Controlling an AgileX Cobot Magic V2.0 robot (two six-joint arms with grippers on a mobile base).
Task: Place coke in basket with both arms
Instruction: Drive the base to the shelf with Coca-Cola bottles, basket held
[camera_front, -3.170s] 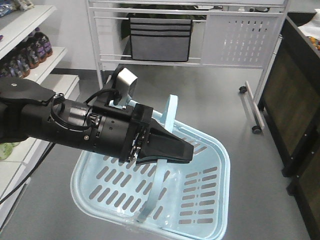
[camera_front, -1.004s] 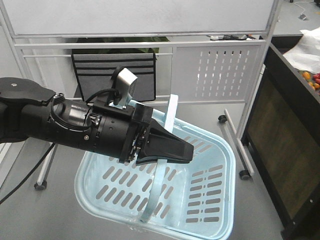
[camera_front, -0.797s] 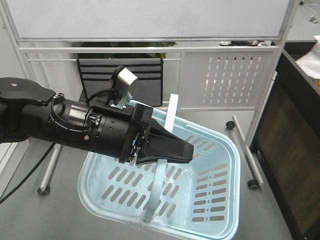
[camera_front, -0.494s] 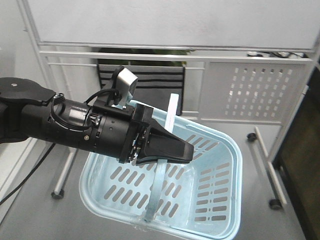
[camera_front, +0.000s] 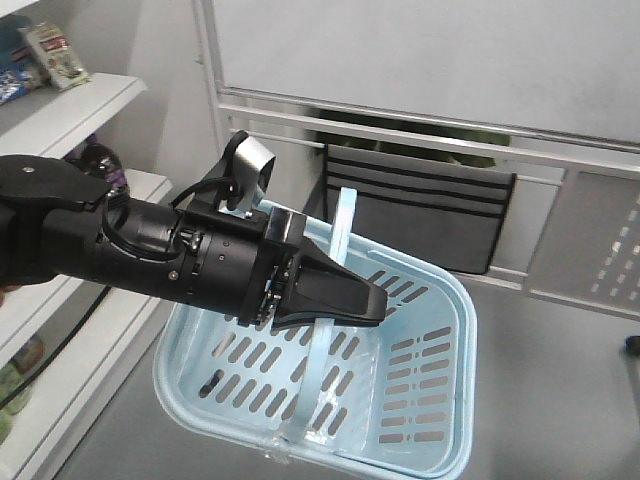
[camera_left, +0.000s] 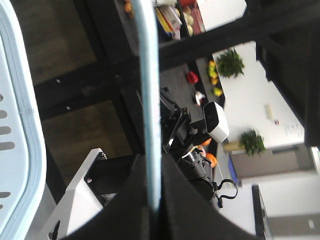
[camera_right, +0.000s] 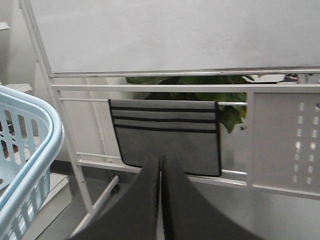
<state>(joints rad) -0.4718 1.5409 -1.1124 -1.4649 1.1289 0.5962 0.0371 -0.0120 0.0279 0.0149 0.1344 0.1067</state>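
- The left gripper (camera_front: 372, 303) is seen clamped tight on the flat hoop handle (camera_front: 343, 215) of the basket (camera_front: 445, 330). The handle runs up between its pressed-in fingers (camera_left: 181, 210).
- The basket is hung tilted below and ahead of that gripper.
- The right gripper (camera_right: 160, 167) is closed fully, finger against finger, and nothing is held in it.
- The basket's rim is found just to the left of the right gripper, apart from it.
- A grey pocket organiser (camera_right: 165, 137) on a white rack (camera_right: 75, 150) is seen well beyond the right gripper's tips.
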